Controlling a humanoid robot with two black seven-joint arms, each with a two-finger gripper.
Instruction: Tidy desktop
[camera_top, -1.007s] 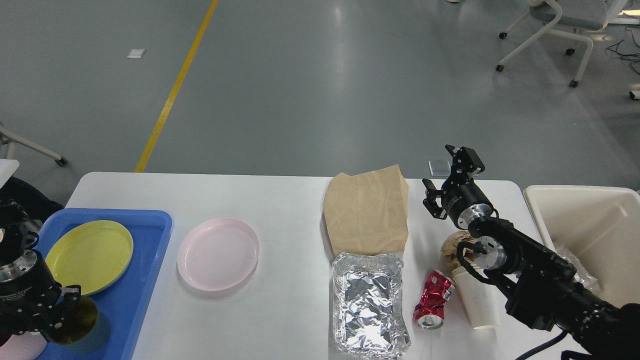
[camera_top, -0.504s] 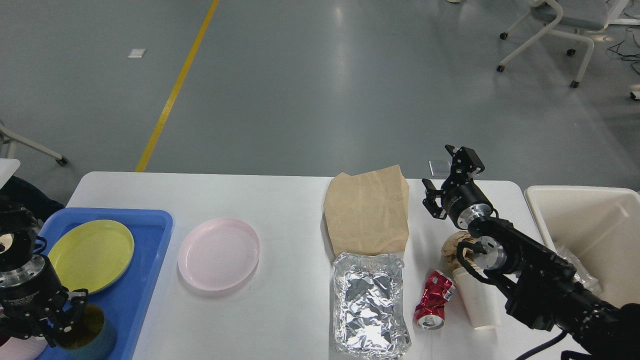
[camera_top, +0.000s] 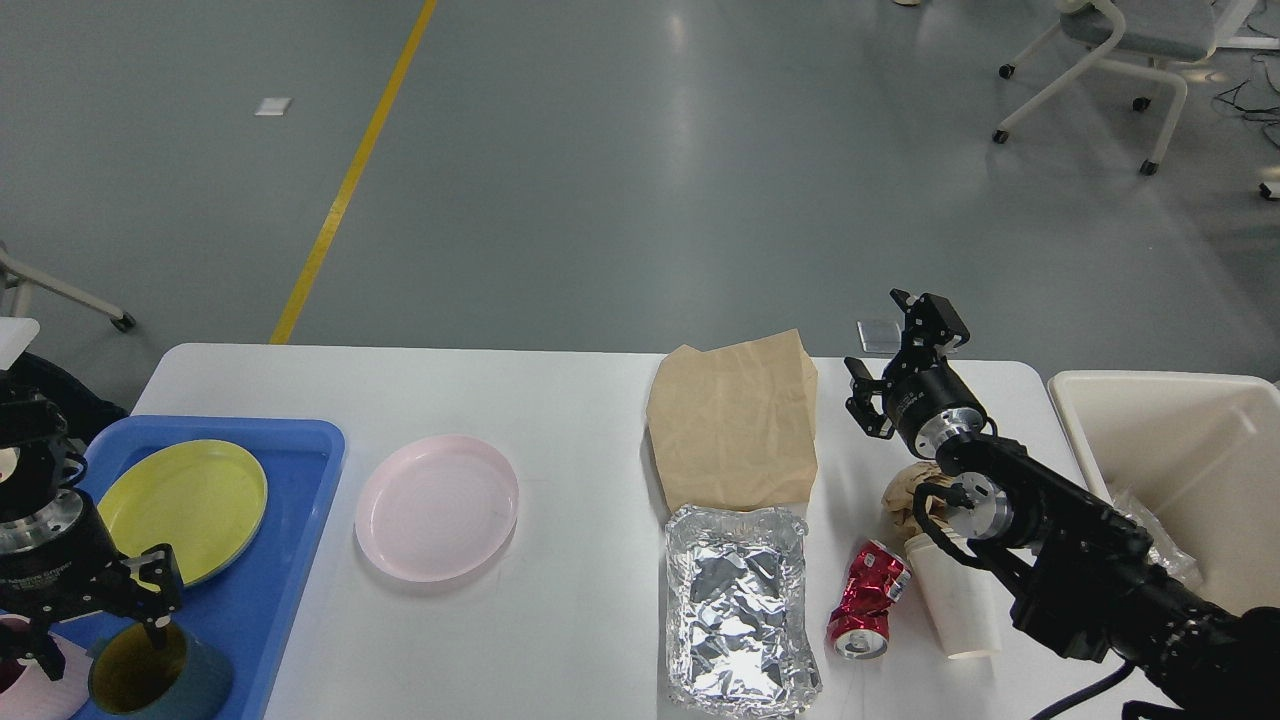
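Note:
The white desktop (camera_top: 560, 400) holds a pink plate (camera_top: 437, 507), a brown paper bag (camera_top: 735, 420), a foil tray (camera_top: 738, 610), a crushed red can (camera_top: 865, 600), a white paper cup (camera_top: 958, 605) on its side and a crumpled brown paper (camera_top: 903, 495). A blue tray (camera_top: 285, 560) at the left holds a yellow plate (camera_top: 185, 510) and a dark cup (camera_top: 145, 682) with a yellow inside. My left gripper (camera_top: 100, 625) is open just above that cup. My right gripper (camera_top: 885, 345) is open and empty, right of the bag.
A cream bin (camera_top: 1165, 440) stands off the table's right end with clear plastic inside. A pink vessel (camera_top: 22, 685) sits at the tray's near-left corner. A wheeled chair (camera_top: 1120, 60) stands on the floor at the far right.
My left gripper has carried the dark cup toward the tray's near edge, opened its fingers wide and let the cup go. The right arm has not moved.

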